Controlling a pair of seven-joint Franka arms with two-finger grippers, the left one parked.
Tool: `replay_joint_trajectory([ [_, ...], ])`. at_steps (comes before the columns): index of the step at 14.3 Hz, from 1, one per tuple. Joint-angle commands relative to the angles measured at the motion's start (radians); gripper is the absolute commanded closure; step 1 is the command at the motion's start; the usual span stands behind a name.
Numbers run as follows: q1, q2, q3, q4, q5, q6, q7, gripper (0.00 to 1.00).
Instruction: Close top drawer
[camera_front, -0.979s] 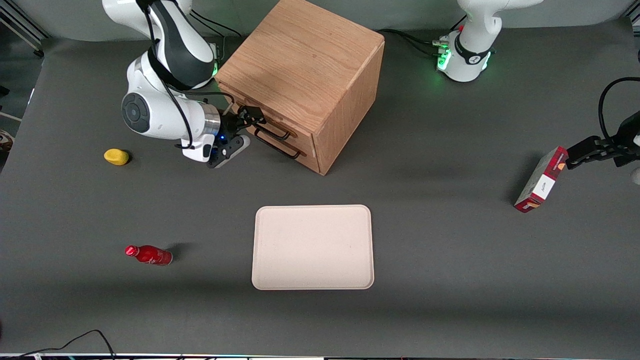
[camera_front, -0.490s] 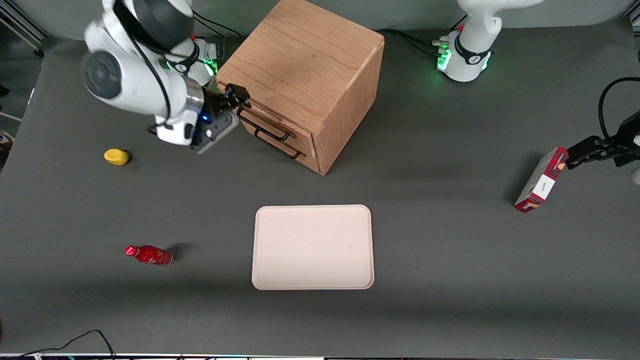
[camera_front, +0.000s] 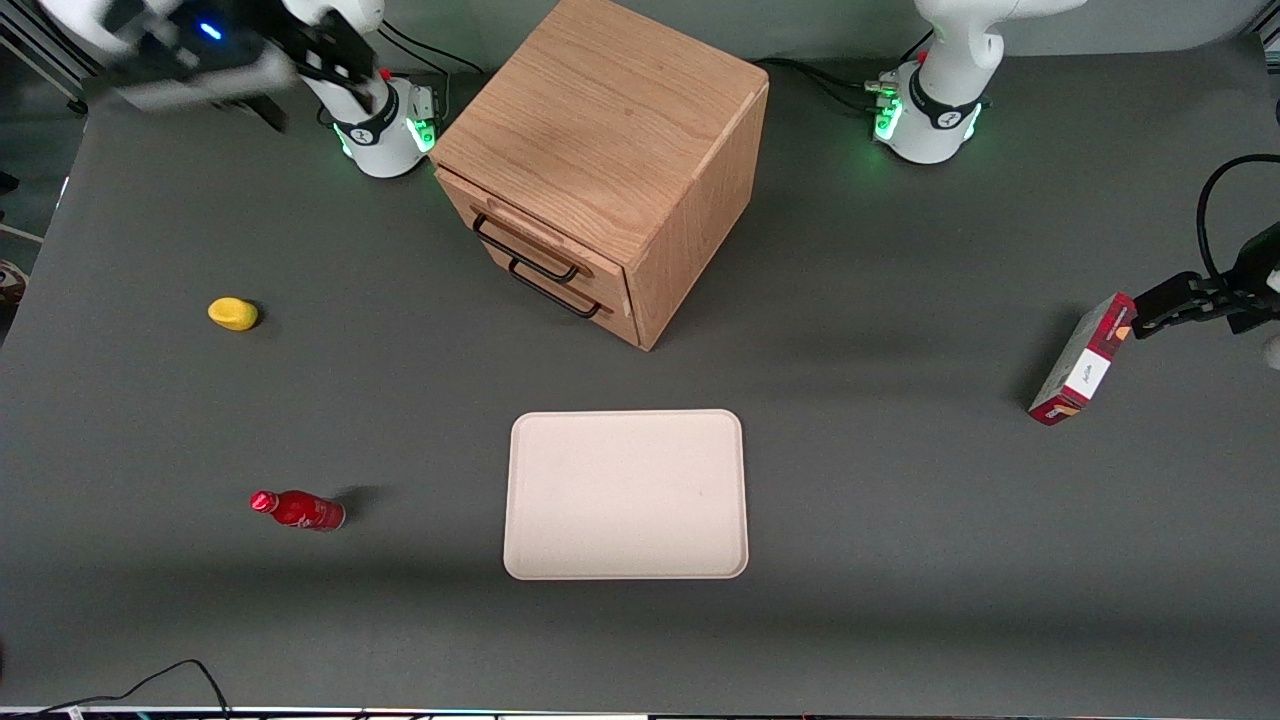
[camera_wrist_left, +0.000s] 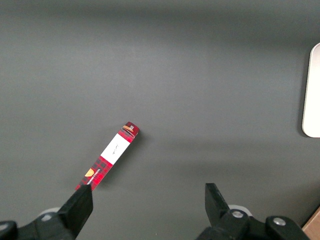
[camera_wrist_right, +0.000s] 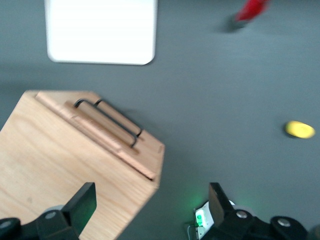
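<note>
The oak cabinet (camera_front: 610, 130) stands at the back of the table. Its top drawer (camera_front: 548, 245) carries a thin black bar handle (camera_front: 522, 250) and sits about flush with the cabinet front, above the bottom drawer (camera_front: 560, 292). My right gripper (camera_front: 335, 60) is open and empty. It hangs high above the table near the working arm's base, well apart from the drawer. In the right wrist view the open gripper (camera_wrist_right: 152, 199) looks down over the cabinet's top edge, with the top drawer (camera_wrist_right: 95, 129) and both handles below.
A beige tray (camera_front: 626, 494) lies nearer the front camera than the cabinet. A red bottle (camera_front: 298, 510) and a small yellow object (camera_front: 233, 313) lie toward the working arm's end. A red box (camera_front: 1083, 360) stands toward the parked arm's end.
My right gripper has left the drawer handle and risen up and away toward the arm's base. The drawers look the same as before.
</note>
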Motion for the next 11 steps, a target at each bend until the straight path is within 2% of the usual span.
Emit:
replay_joint_trajectory([
  [1,0.001,-0.039,-0.167,0.006,-0.034,-0.021,0.009,0.00],
  [4,0.000,-0.050,-0.221,-0.091,-0.120,0.016,0.005,0.00],
  [6,0.001,-0.062,-0.269,-0.217,-0.118,0.138,-0.011,0.00],
  [8,0.001,-0.081,-0.273,-0.299,-0.121,0.203,-0.036,0.00],
  [11,0.001,-0.044,-0.272,-0.264,-0.118,0.211,-0.042,0.00],
])
